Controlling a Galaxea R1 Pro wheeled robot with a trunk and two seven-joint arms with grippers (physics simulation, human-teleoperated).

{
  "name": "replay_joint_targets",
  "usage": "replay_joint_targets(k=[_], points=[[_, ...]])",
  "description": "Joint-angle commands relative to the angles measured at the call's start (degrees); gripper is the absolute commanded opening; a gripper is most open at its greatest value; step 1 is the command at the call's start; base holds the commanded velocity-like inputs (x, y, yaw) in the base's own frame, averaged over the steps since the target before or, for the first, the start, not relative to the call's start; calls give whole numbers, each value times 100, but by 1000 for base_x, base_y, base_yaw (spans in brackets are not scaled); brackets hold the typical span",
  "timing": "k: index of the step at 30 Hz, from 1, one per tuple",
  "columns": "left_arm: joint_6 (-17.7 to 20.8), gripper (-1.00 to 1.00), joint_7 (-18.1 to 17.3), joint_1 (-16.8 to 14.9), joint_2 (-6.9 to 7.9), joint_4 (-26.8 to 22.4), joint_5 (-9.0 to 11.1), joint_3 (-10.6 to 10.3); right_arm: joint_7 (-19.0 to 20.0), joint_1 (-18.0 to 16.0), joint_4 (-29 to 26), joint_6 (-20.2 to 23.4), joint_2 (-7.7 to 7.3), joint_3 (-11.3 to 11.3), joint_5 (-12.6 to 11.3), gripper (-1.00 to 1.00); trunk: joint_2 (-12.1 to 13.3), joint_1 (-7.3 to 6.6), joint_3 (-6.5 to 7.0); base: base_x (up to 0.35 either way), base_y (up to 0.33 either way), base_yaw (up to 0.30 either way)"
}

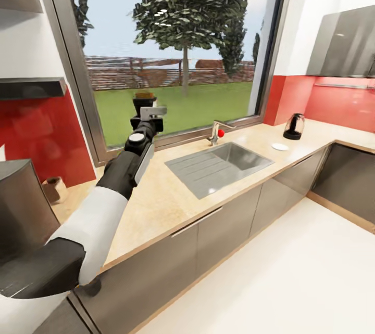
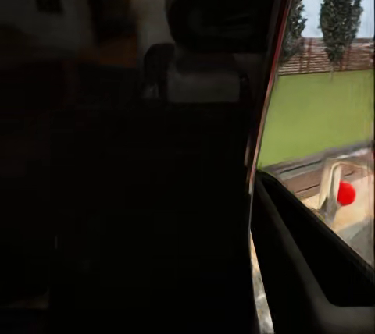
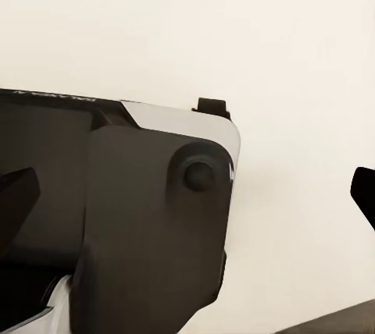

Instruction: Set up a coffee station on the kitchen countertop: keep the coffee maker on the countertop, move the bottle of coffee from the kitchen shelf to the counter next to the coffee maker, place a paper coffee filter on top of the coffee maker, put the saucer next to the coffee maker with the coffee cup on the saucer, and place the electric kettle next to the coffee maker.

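Left gripper point(image 1: 145, 99) jaws mostly masked by a dark object held up against the window; object's identity unclear. Brown item point(image 1: 53, 189) by the left wall blurred. Left wrist view mostly dark, contents unreadable

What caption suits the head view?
Left arm raised over the countertop, with sink, kettle and saucer beyond.

From the head we look down across the sink point(image 1: 221, 167). Our left wrist view shares its faucet point(image 1: 214, 132) point(image 2: 334, 186); our right wrist faces the floor.
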Motion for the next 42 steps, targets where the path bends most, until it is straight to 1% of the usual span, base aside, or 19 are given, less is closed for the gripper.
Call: replay_joint_targets(k=[1, 2, 3, 5, 7, 8, 10, 13, 17, 19, 21, 26, 31, 32, 35, 36, 38, 40, 42], points=[[-146, -100, 42, 292, 10, -196, -23, -30, 12, -3, -11, 25, -2, 48, -54, 100, -15, 3, -11, 0, 0, -99], [-358, -100, 58, 604, 14, -321, -50, -37, 11, -4, -11, 21, -2, 48, -51, 100, -15, 3, -11, 0, 0, -41], [-459, -100, 55, 806, 25, -357, -93, -41, 10, -5, -11, 15, -3, 48, -49, 100, -15, 3, -11, 0, 0, -17], [-514, -100, 53, 999, 50, -336, -124, -43, 10, -3, -11, 4, -1, 48, -49, 100, -15, 3, -11, 0, 0, -5], [-452, -100, 82, 929, 117, -398, -135, 28, 18, -4, -57, -61, 64, 13, -72, 100, -15, 3, -13, 0, 0, 0], [-422, -100, 80, 896, 141, -432, -133, 30, 18, -3, -56, -60, 97, 13, -71, 100, -15, 3, -13, 0, 0, 0], [-407, -100, 79, 849, 140, -498, -131, 31, 18, -3, -56, -58, 146, 13, -72, 100, -15, 3, -13, 0, 0, 0], [-392, -100, 45, 947, 166, -594, -201, 28, 12, -10, -55, -156, 224, 13, -68, 100, -15, 3, -13, 0, 0, 0], [-392, -100, 11, 1076, 175, -700, -280, 13, 10, -11, -55, -191, 247, 8, -66, 100, -15, 3, -13, 0, 0, 0], [-400, -100, -41, 1141, 178, -682, -290, -51, 15, -11, -55, -192, 245, 5, -66, 100, -15, 3, -11, 0, 0, -91], [-423, -100, -107, 1207, 181, -681, -291, -117, 12, -11, -55, -192, 244, 5, -68, 100, -15, 3, -9, 0, 0, -231], [-471, -100, -268, 1370, 176, -680, -292, -193, 13, -9, -55, -192, 245, 8, -67, 100, -15, 3, -7, 0, 0, -277], [-494, -100, -431, 1535, 175, -649, -285, -357, 13, -10, -55, -192, 252, 13, -66, 100, -15, 3, -7, 0, 0, -297], [-497, -100, -2287, 2320, 172, -649, -284, -505, 13, -9, -55, -192, 252, 13, -66, 100, -15, 3, -7, 0, 0, -298], [-501, -100, -2446, 2553, 168, -653, -266, -663, 14, -10, -55, -192, 252, 13, -66, 100, -15, 3, -7, 0, 0, -298], [-502, -100, -2479, 2646, 165, -654, -251, -756, 13, -8, -55, -192, 252, 13, -66, 100, -15, 3, -7, 0, 0, -298], [-501, -100, -2512, 2693, 158, -654, -228, -836, 11, -10, -55, -192, 252, 14, -66, 100, -15, 3, -7, 0, 0, -298], [-497, -100, -2583, 2705, 149, -658, -198, -857, 12, -11, -55, -192, 252, 16, -66, 100, -15, 3, -7, 0, 0, -298], [-495, -100, -2768, 2712, 138, -664, -142, -870, 13, -11, -55, -192, 252, 14, -66, 100, -15, 3, -7, 0, 0, -298]])
